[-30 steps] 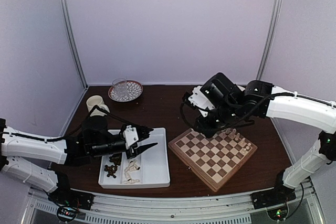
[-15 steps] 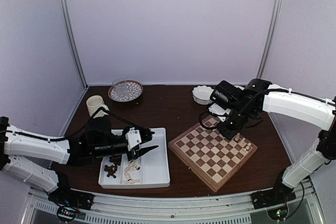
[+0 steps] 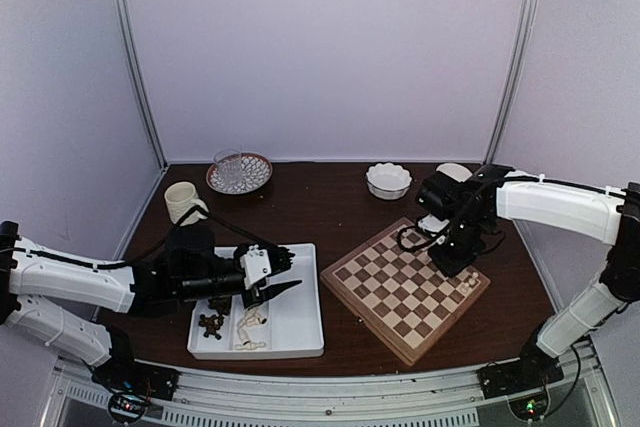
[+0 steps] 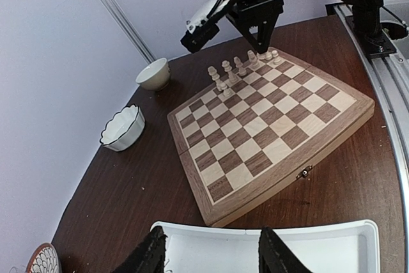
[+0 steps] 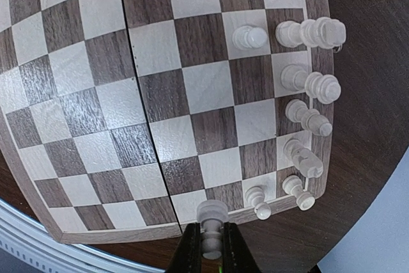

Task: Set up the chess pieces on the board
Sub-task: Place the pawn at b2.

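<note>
Right gripper (image 5: 211, 242) pinches a cream pawn (image 5: 211, 217) right over the board (image 5: 160, 94) edge!
Several cream chess pieces (image 5: 311, 84) stand lined up along that corner. The left gripper (image 4: 214, 259) hovers with jaws apart and empty above the white tray (image 4: 332, 247) on the worktop (image 4: 128, 183).

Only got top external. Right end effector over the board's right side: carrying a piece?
Observer: Yes. Right wrist shows the right end effector shut on a cream piece at the board's rim.
Operator: How many standing?
Observer: Seven cream pieces: five along the edge row, two in the next.
Operator: Left one loaded?
Observer: No. Left wrist shows the left end effector open, empty, above the white tray.
</note>
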Tool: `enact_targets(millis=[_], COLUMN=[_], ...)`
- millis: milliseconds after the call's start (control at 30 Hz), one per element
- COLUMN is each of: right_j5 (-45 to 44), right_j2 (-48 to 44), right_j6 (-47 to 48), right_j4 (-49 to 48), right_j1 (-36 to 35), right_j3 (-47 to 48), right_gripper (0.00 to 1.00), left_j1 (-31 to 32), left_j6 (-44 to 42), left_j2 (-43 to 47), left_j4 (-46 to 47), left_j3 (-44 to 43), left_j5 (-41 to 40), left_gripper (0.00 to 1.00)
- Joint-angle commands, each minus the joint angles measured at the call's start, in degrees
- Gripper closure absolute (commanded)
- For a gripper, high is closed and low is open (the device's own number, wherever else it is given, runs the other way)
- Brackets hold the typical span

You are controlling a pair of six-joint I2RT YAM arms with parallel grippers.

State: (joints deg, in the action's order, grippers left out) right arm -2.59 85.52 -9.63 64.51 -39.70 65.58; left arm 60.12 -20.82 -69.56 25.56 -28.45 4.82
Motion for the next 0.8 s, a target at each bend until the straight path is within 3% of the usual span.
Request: enact_targets(millis=[0, 200, 500, 767], right_j5=[-0.6, 5.7, -0.4, 0.0], right_j2=[-1.4, -4.3, -6.7, -4.8], right_j6=[-3.3, -9.4, -12.9, -13.2], right_j4=[-0.3, -7.8, -7.3, -9.5], right_j1=[1.3, 1.9, 1.9, 4.0], right_j3=[0.0, -4.2, -9.2, -9.7], right_gripper=[1.00, 1.00, 1.00, 1.00], left_j1=[0.2, 0.1, 0.1, 0.1], left_j6=[1.1, 1.8, 2.3, 3.0], left_j2=[0.9, 1.4, 0.7, 0.8], left_j4=[1.7, 1.1, 0.8, 0.5], left_j3=[-0.5, -0.8, -1.3, -1.4], left_j5=[-0.2, 0.1, 0.4, 0.7], left_gripper=[0.50, 0.51, 0.52, 0.52])
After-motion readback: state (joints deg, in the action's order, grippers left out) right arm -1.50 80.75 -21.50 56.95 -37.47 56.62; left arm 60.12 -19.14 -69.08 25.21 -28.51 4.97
